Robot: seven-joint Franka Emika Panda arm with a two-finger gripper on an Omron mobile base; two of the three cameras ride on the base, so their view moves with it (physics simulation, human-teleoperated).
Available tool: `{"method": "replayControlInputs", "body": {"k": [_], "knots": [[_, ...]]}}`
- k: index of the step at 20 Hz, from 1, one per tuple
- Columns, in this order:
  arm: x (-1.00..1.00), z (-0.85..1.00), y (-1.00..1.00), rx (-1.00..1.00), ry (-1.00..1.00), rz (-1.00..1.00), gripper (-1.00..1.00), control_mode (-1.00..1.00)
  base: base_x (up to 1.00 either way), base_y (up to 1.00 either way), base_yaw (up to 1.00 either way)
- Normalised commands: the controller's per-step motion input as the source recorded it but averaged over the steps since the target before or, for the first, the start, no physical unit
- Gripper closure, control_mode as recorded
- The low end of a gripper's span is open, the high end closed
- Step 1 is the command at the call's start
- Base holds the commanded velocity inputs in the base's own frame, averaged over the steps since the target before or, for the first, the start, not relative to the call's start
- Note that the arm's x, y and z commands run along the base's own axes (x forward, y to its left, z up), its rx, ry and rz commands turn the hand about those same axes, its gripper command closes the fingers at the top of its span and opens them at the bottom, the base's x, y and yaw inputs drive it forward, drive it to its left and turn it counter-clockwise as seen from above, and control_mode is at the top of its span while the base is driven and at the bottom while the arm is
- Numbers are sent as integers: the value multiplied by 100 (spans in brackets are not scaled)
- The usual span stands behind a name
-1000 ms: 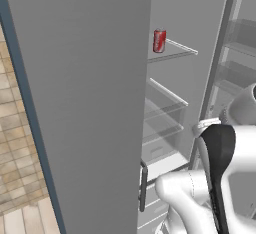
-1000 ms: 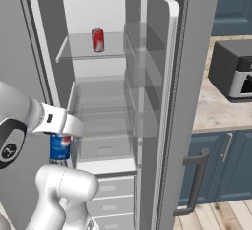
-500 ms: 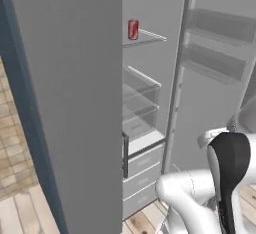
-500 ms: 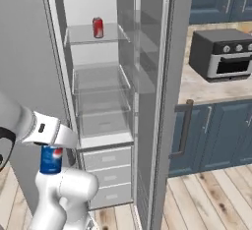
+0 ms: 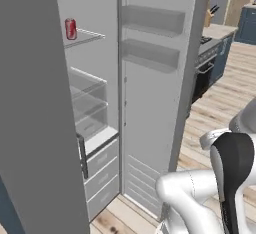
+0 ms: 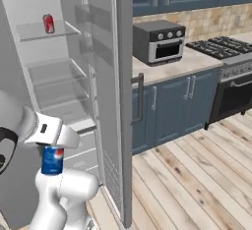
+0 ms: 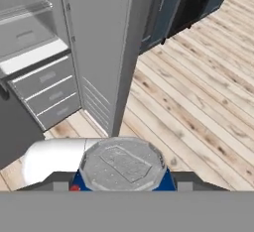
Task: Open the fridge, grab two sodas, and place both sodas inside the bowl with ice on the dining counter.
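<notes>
Your gripper (image 6: 52, 148) is closed around the blue soda can (image 6: 51, 159), which hangs upright under the hand, in front of the open fridge (image 6: 106, 76). In the hand view the can's silver top (image 7: 122, 163) sits at 6 o'clock, between the finger tips. The red soda can (image 5: 71, 28) stands on the upper glass shelf (image 5: 85, 38), at 10 o'clock in the left base view. The fridge door is open wide over the wooden floor (image 6: 197, 175).

Blue soda (image 6: 51, 159) in hand (image 6: 53, 148)
</notes>
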Motion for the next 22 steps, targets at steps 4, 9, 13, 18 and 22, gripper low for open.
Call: {"method": "replayControlInputs", "body": {"k": [4, 9, 13, 18, 22], "knots": [[0, 0, 0, 0, 0, 0, 100, 100, -7, -30, -49], [0, 0, 0, 0, 0, 0, 100, 100, -9, -37, -48], [0, 0, 0, 0, 0, 0, 100, 100, -19, -38, -46], [0, 0, 0, 0, 0, 0, 100, 100, 25, -31, -39], [0, 0, 0, 0, 0, 0, 100, 100, 55, -34, -34]]}}
